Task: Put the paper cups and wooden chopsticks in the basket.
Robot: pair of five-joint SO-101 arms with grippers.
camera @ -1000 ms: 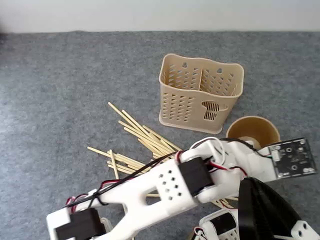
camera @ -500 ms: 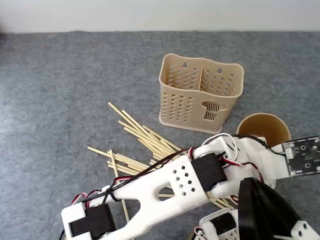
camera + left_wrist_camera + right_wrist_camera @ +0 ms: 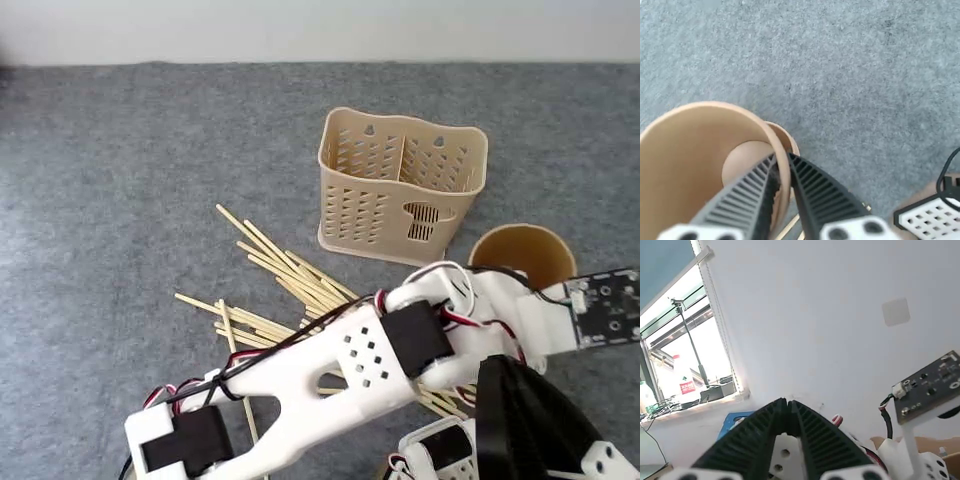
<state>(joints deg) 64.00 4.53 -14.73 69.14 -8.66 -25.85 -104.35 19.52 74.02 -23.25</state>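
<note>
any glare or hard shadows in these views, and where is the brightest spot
High view: soft, even light with no glare; the basket leaves only a faint shadow on the grey mat. Left wrist view: equally soft light, no glare on the cup. Right wrist view: the window is the brightest spot, glaring near its sill, while the wall is evenly lit.

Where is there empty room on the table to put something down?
The grey mat is bare left of the basket and chopsticks, and in the strip between basket and wall. It is crowded near the front: scattered chopsticks, the arms, and the paper cup beside the basket.
</note>
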